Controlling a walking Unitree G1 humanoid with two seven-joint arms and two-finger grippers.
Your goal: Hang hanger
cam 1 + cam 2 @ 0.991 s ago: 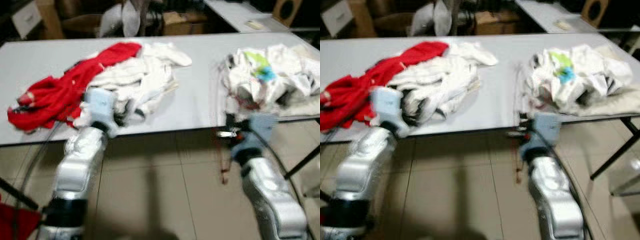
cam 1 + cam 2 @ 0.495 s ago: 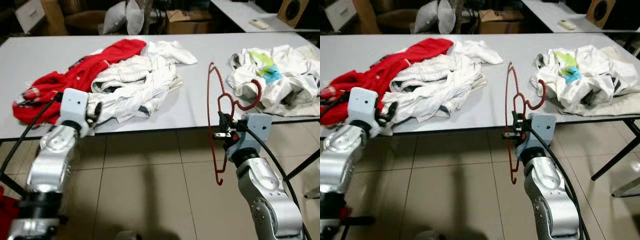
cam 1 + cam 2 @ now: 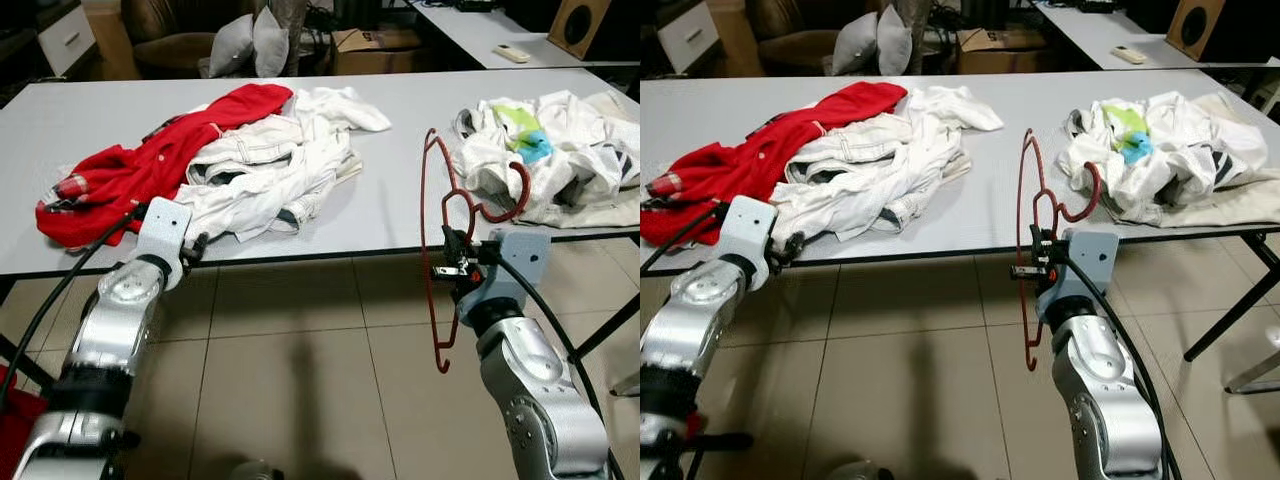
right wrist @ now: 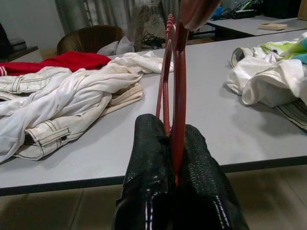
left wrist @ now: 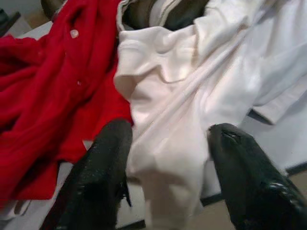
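1. The right claw (image 3: 447, 268), right of centre in the left eye view, is clamped on the red hanger (image 3: 431, 250), held upright off the front edge of the surface (image 3: 390, 215), likely so it swings free for hanging.
2. The left claw (image 5: 165, 158), fingers apart, hovers at the white clothes (image 3: 270, 170) beside the red garment (image 3: 130, 175), seemingly readying a grab.

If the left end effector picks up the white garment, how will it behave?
Probably floppy: the white garment lies crumpled in soft folds. It likely drapes and trails, maybe dragging the red garment touching it. The open left end effector faces it at the table edge.
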